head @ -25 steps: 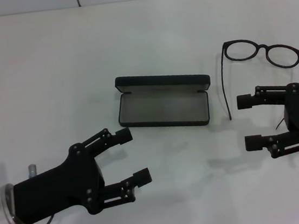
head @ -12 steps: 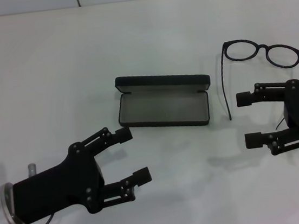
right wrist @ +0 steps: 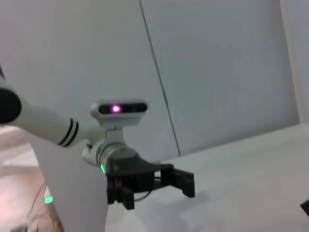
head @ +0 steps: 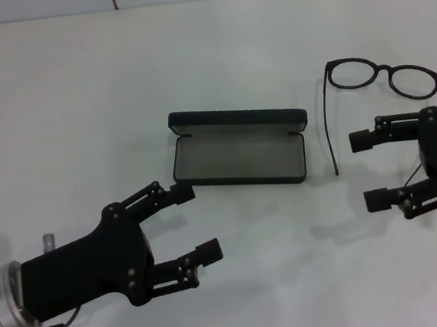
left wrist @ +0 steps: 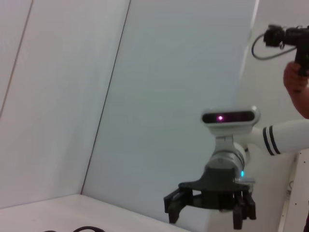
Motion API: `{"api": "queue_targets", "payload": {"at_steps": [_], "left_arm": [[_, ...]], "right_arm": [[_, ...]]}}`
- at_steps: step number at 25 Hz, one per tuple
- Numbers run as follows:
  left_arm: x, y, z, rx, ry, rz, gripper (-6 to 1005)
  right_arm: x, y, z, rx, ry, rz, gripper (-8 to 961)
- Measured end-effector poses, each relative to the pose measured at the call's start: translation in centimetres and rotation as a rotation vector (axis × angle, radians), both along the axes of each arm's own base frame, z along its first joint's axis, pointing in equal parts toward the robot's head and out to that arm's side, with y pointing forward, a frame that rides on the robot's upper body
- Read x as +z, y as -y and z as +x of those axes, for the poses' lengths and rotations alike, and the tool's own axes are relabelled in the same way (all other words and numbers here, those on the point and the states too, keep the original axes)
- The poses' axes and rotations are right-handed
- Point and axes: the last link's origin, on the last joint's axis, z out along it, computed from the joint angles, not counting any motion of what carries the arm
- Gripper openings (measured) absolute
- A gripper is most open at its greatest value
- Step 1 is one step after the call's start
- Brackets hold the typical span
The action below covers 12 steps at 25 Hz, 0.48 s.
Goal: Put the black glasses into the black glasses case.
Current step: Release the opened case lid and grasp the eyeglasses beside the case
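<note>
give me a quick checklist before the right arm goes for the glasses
1. Black glasses case open, grey lining showing: ok.
2. Case interior free of other things: ok.
3. Black glasses unfolded on the table, beyond the right gripper, nothing on them: ok.
4. Right gripper open and holding nothing: ok.
5. Left gripper open, nearer than the case, off the route from glasses to case: ok.
6. Near temple arm's position under the right gripper: cannot tell.

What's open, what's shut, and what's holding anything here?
Black glasses case: lid open, grey inside, nothing in it.
Black glasses: unfolded, lying on the table beside the case, not held.
Left gripper: open, holding nothing.
Right gripper: open, holding nothing, near the glasses.
</note>
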Motion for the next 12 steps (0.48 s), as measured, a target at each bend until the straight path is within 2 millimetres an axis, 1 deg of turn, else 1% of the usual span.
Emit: {"api": "queue_targets", "payload": {"at_steps": [3, 5, 9, 12], "left_arm": [[0.0, 0.0, 0.0, 0.001, -0.001, 0.0, 895], [0.0, -0.1, 0.0, 0.0, -0.002, 0.0, 895], [0.1, -0.2, 0.0, -0.004, -0.005, -0.001, 895], [0.0, -0.4, 0.2, -0.009, -0.005, -0.003, 895]], "right_arm": [[1.5, -1.0, -1.2, -0.003, 0.111, -0.03, 870], [2.9, -2.0, -2.4, -0.017, 0.212, -0.033, 870], [5.2, -4.1, -5.2, -0.054, 0.43, 0.014, 870], [6.3, -5.7, -7.3, -0.107, 0.582, 0.07, 870]]}}
